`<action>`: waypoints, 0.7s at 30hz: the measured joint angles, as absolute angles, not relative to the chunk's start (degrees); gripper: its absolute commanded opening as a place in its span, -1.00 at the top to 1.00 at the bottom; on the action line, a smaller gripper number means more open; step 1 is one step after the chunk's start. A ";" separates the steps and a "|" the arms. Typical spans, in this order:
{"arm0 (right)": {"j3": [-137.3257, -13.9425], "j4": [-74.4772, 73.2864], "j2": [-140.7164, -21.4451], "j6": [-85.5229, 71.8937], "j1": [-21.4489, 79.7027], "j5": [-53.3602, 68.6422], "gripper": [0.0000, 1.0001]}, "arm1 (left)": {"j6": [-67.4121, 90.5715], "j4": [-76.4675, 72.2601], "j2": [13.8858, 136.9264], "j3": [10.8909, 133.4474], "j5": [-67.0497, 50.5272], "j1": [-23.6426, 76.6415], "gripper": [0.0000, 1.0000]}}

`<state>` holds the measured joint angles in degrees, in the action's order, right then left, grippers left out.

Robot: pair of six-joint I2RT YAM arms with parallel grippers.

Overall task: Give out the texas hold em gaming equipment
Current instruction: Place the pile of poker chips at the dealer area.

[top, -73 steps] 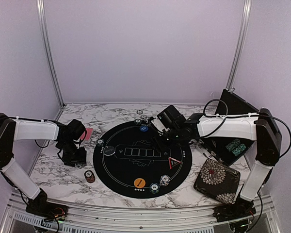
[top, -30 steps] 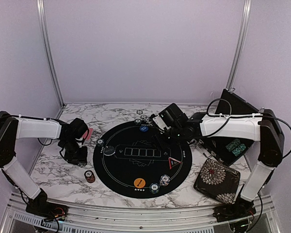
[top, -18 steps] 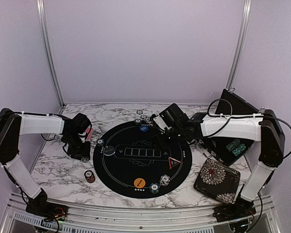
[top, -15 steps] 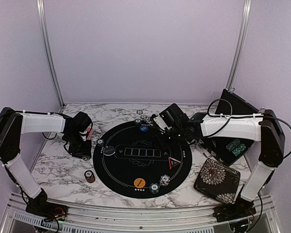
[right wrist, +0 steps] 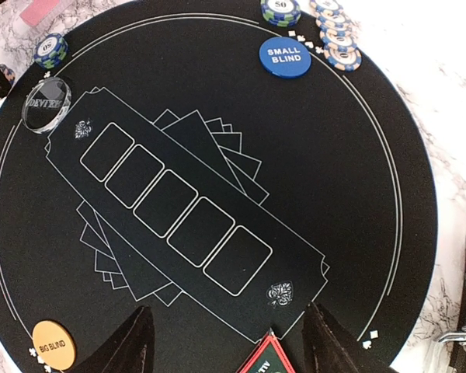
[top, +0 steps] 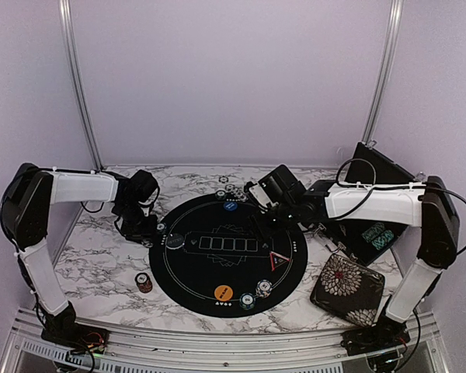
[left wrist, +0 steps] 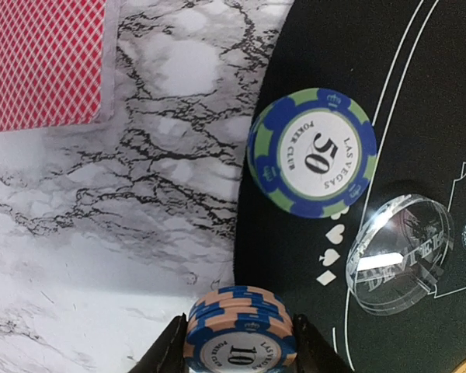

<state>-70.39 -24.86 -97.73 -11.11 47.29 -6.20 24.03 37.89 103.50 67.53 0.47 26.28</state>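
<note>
Chip and dealer disc on mat; card on table beside

- Table: white marble-look top w/ grey veining; carries all items below.
- Round mat: black, centre of table; white ring line near the rim, row of five card outlines across the middle, fanned-card print behind them.
- Pouch: square, dark w/ floral print; lies flat on the table at 4 o'clock of the mat, off its edge.
- Case: black, rect., at 3 o'clock of the mat; lid raised, leaning toward the R wall; greenish contents, too small to identify. Pouch sits just beside its near end.
- Backdrop: plain lilac panels at 12, 9 and 3 o'clock.
- Posts: aluminium uprights at both far corners.
- Rail: aluminium, along the 6 o'clock edge.
</note>
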 measured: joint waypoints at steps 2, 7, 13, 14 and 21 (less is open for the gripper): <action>-70.15 -24.86 -97.27 -11.18 47.29 -6.39 -0.26 | 23.75 38.06 104.73 68.73 0.47 26.50 0.10; -69.56 -24.80 -96.49 -11.64 47.22 -6.59 -0.26 | 23.03 38.89 107.59 71.64 0.47 27.27 0.10; -69.06 -24.77 -96.40 -11.97 47.00 -6.63 -0.26 | 22.74 39.27 109.43 73.58 0.47 27.90 0.10; -69.04 -24.77 -96.40 -11.97 46.98 -6.68 -0.26 | 22.70 39.29 109.58 73.73 0.47 27.97 0.09; -69.04 -24.73 -96.40 -11.97 46.96 -6.66 -0.26 | 22.65 39.29 110.74 73.93 0.47 28.25 0.01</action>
